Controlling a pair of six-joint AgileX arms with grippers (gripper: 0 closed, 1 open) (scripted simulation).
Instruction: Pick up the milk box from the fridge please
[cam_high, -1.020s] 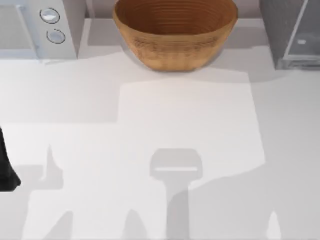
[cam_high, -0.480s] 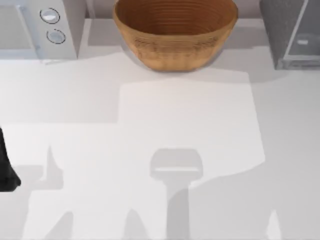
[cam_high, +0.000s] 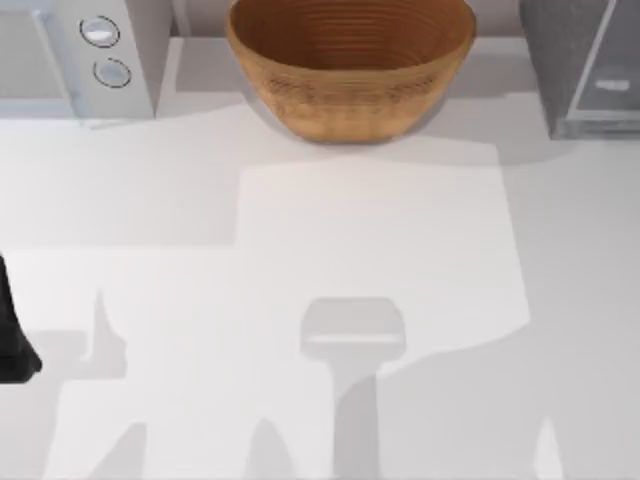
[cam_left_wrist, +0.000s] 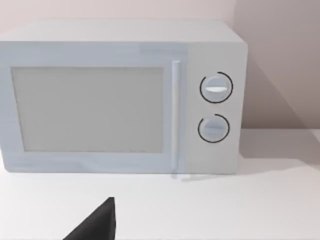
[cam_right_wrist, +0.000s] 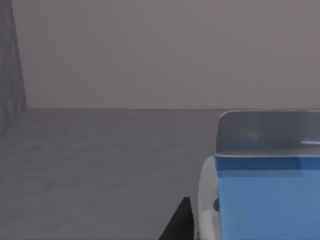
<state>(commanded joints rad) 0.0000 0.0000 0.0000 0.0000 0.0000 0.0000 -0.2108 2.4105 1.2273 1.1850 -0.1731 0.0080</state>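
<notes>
Blue-and-white milk box (cam_right_wrist: 265, 200) inside grey fridge (cam_high: 580, 70), right jaws close by, grip unclear, left arm parked.

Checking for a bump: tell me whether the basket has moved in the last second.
No. In the top view the basket keeps the same spot between the microwave and the fridge.

Simulated kitchen counter — white microwave (cam_left_wrist: 122, 97), wicker basket (cam_high: 350, 65), grey fridge (cam_high: 580, 65) along back wall.

milk box (cam_right_wrist: 265, 200) cut off at right wrist view's edge, fridge (cam_high: 585, 65) and white microwave (cam_high: 75, 55) cropped in top view, both hands' fingers unclear
</notes>
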